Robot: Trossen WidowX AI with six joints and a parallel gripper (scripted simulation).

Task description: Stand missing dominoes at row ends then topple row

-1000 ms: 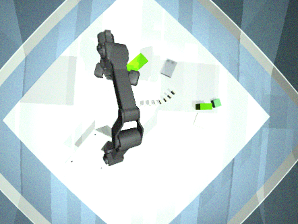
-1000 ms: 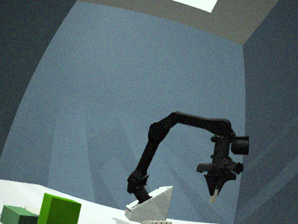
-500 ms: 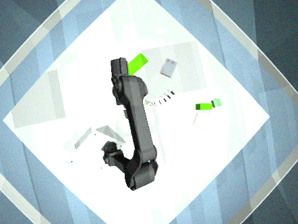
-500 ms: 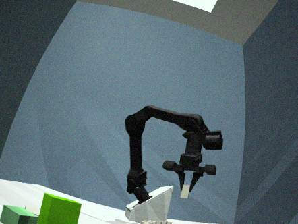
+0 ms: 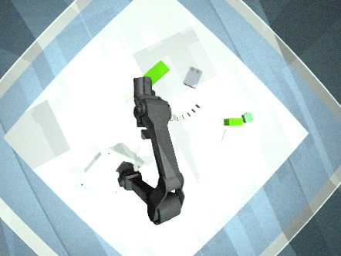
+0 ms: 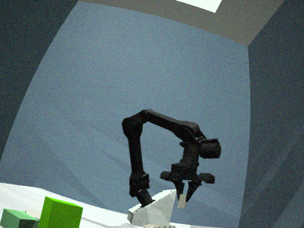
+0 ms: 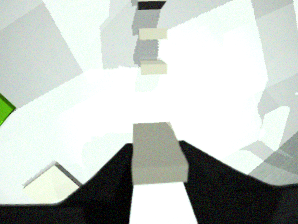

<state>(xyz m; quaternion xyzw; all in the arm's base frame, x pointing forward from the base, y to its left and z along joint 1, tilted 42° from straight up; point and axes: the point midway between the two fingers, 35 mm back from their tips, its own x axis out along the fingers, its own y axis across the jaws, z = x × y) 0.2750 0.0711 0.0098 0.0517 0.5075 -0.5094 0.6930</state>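
My gripper [image 6: 182, 196] [image 7: 155, 148] points down, shut on a cream domino [image 6: 181, 202] [image 7: 159, 172]. That domino is held upright above the table, near the row's left end in the top view, where the arm hides it. In the wrist view it is roughly in line with the row, with a gap before the nearest standing domino [image 7: 153, 68]. The row of small standing dominoes [image 5: 188, 114] [image 6: 159, 226] curves away from the arm in the top view. Another cream piece [image 5: 128, 97] [image 7: 50, 189], apparently a loose domino, lies left of the gripper in the wrist view.
A bright green block [image 5: 159, 70] [image 7: 5, 107] and a grey block [image 5: 193, 77] lie beyond the row. A second green block [image 5: 233, 122] [image 6: 60, 214] and a pale green cube [image 5: 248, 117] [image 6: 17, 218] are at the right in the top view. The arm's white base [image 5: 102, 170] [image 6: 156, 211] is behind.
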